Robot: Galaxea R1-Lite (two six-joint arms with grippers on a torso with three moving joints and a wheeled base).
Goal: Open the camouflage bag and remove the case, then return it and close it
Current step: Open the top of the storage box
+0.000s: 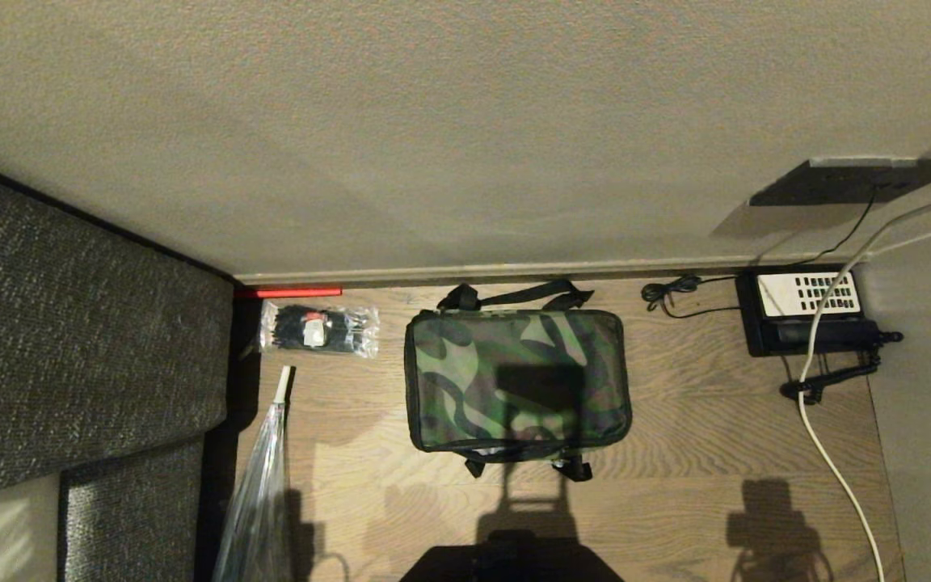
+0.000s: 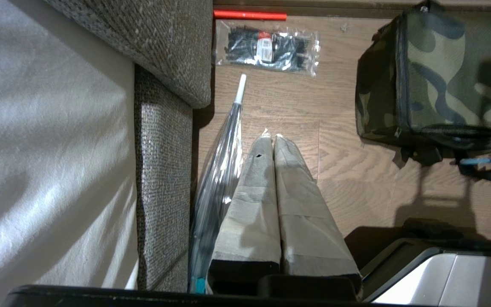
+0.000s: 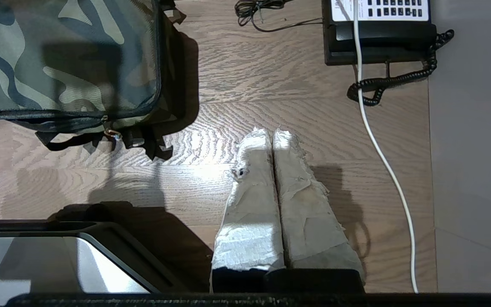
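Nearest, both grippers hung low over the wooden floor (image 1: 700,453), holding nothing: the left gripper (image 2: 271,138) with its tape-wrapped fingers (image 2: 256,187) pressed together, and the right gripper (image 3: 272,133) the same. Beyond them stood the boxy soft fabric bag in green-black camouflage (image 1: 516,380), closed, between the two arms and near the wall. Its cloth probably yields and slides, so the lid needs pulling by the zip puller (image 3: 112,134) at the near corner, which is small. The case was not visible; I judge it is inside, stiff and rather heavy.
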